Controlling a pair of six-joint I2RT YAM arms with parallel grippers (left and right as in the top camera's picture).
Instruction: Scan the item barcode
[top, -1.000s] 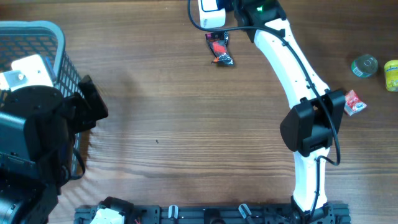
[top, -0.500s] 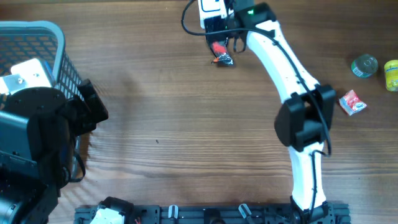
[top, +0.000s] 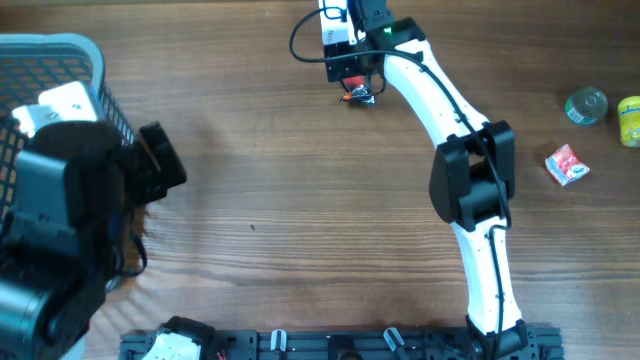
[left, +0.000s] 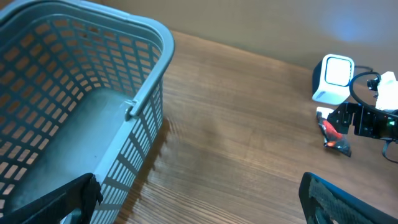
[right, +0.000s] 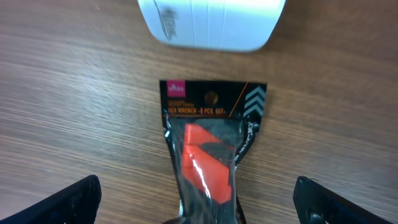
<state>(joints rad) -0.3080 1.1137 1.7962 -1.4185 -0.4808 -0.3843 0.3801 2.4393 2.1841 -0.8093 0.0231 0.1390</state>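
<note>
Hex-wrench package (right: 208, 155) lies flat on the wooden table (top: 300, 200) right beneath our right gripper (right: 199, 210), whose jaws are spread wide to either side of it, gripping nothing.
By size, we see the blue-grey basket (left: 155, 43) ahead and left of our left gripper (left: 199, 208), which is also spread wide. The white scanner (right: 211, 22) sits just beyond the package from the right gripper, and a small red packet (top: 566, 165) lies well off to its side.
</note>
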